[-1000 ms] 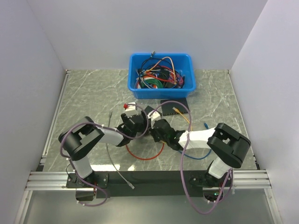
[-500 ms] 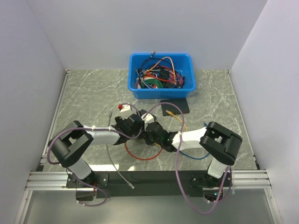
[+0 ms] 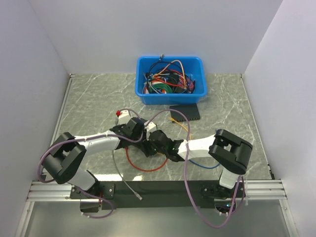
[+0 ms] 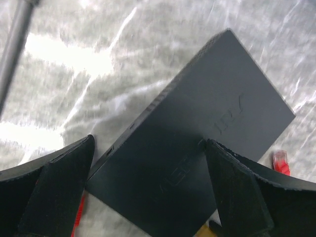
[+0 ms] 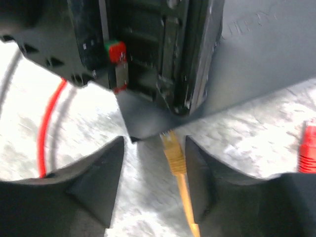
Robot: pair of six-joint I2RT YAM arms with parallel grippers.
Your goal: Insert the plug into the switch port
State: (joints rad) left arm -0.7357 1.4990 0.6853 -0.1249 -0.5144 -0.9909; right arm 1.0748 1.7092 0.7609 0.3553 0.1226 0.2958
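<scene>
Handling of the plug: I am judging it as very light and a little fragile, since such a small clear connector is usually carrying a thin latch tab. The yellow cable (image 3: 204,167) behind it is looking soft and springy, so it is probably going to pull the plug sideways.
Where to take hold: I am thinking of the flat sides of the plug body, just behind its front, leaving the latch free. Holding only the cable is giving no control of direction.
Place of the plug: it is lying between the right fingers, close to the switch. A curve of the blue cable is lying on the worktop (image 3: 98,103) below the right forearm, and its end is going under that arm.
Switch: the switch (image 4: 212,118) is lying flat on the worktop and is looking stiff and smooth. The switch port is not showing clearly to me.
Left fingers: the left fingers (image 4: 49,192) are standing wide apart on both sides of the switch, gripping nothing.
Right fingers: the right fingers (image 5: 94,187) are standing apart too, holding nothing. A yellow plug (image 5: 171,148) is lying between them, close to the switch. A red plug (image 4: 280,163) is lying just beside the switch.
Writing: faint raised letters are showing on the switch top, too blurred for reading.
</scene>
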